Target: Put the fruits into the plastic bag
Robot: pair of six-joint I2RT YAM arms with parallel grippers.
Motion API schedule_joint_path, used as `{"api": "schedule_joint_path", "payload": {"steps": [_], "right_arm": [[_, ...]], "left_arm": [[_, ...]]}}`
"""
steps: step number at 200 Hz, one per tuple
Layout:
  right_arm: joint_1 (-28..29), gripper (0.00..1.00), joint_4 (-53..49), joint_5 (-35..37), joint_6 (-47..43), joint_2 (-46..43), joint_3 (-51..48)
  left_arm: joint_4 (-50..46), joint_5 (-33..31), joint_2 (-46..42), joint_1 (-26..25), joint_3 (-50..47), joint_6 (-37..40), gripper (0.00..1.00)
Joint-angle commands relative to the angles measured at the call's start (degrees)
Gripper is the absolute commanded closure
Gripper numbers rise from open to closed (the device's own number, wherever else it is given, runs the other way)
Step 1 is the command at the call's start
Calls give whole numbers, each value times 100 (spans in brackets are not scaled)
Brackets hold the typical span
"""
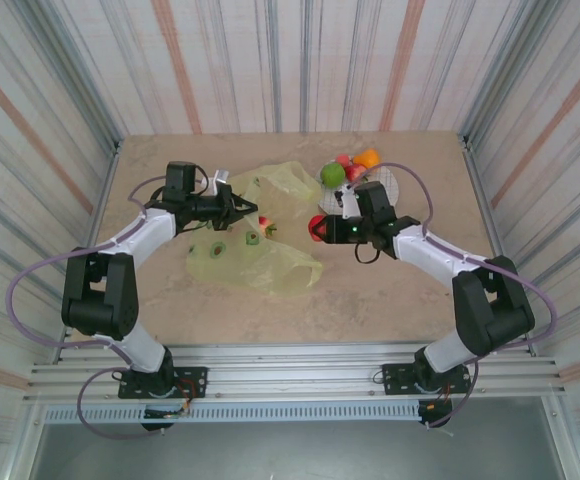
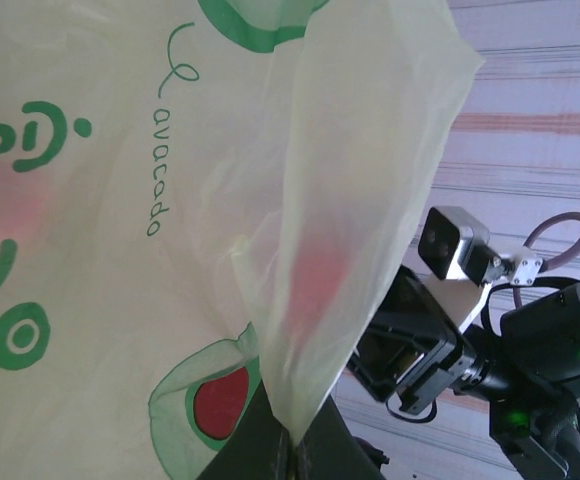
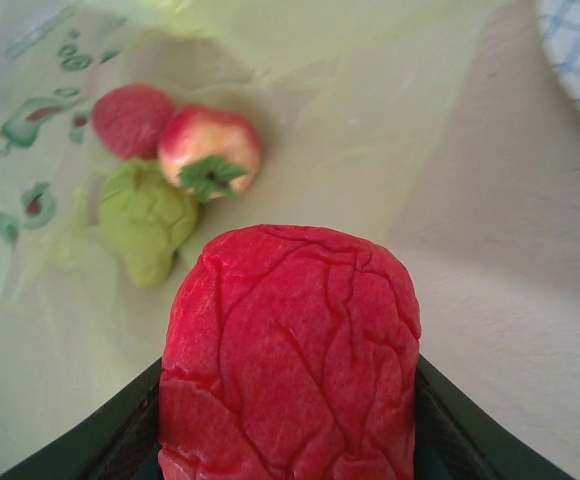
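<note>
Step in hand: ferrying one fruit to the bag. The right hand [image 1: 324, 229] is clamped on a wrinkled red fruit [image 3: 290, 340], a finger on each flank. It looks held clear of the table [image 3: 510, 260], just beside the right edge of the plastic bag [image 1: 270, 262].

The left hand [image 1: 242, 208] is pressed together on a fold of bag film and holds that edge up. The wrist view shows the film pinched right at the fingertips [image 2: 245, 462]. I can't tell if it has one layer or both.

At the bag there is a red-and-yellow apple [image 3: 210, 150], a green fruit [image 3: 148, 220] and a darker red one [image 3: 130, 120]. The dark one reads as behind film. I can't tell whether the other two are inside or on top.

On the plate [image 1: 395, 190] are a green apple [image 1: 332, 175], an orange [image 1: 368, 157] and two small red ones [image 1: 348, 168]. So it's roughly half done.

Next move, my read: the right hand goes left under the lifted lip, drops low into the opening, then spreads its fingers. That needs a real gap under the raised film. If both layers are pinched, the fruit lands on top of the bag. It should release low, since a round fruit on slick film will roll. The two hands are near each other, so the approach should stay off the left fingers.
</note>
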Motion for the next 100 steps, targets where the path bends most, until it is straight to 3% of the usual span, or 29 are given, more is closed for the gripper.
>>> {"api": "schedule_joint_path", "payload": {"steps": [1, 100], "right_arm": [[202, 49, 391, -365, -207, 23, 3], [1089, 48, 1019, -640, -194, 1300, 713]], "left_arm": [[56, 122, 67, -44, -42, -54, 100], [70, 140, 39, -44, -47, -64, 100]]}}
